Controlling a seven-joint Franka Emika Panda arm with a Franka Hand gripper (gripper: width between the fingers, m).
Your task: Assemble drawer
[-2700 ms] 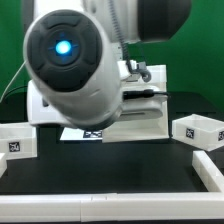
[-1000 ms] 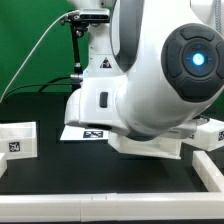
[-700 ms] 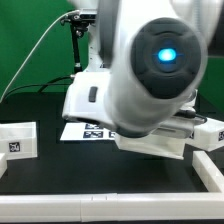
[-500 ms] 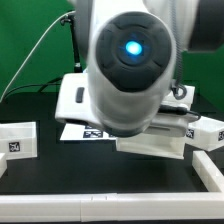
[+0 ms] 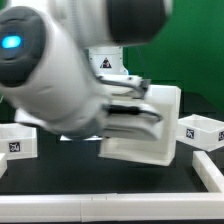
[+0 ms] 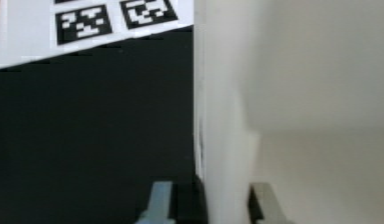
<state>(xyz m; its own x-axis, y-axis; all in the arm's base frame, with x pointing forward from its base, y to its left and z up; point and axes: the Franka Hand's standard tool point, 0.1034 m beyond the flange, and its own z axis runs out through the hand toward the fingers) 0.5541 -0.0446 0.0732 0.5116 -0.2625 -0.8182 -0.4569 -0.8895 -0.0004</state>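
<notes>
The tall white cube casing (image 5: 150,128) is held tilted above the middle of the black table, its open side with inner rails facing the exterior view's left. My gripper (image 6: 212,204) is shut on one thin wall of the casing (image 6: 295,110), one finger (image 6: 162,202) on each side. In the exterior view my own blurred arm (image 5: 60,75) hides most of the gripper. One drawer (image 5: 16,141), a low white tray with a tag, sits at the exterior view's left. A second drawer (image 5: 199,130) sits at the right.
The marker board (image 6: 100,22) lies on the black table beyond the casing in the wrist view. A white rail (image 5: 100,209) borders the table's front, and another rail (image 5: 209,172) runs along the exterior view's right. A green backdrop stands behind.
My arm has swung toward the exterior view's left. The casing has shifted a little. The marker board is now hidden in the exterior view.
</notes>
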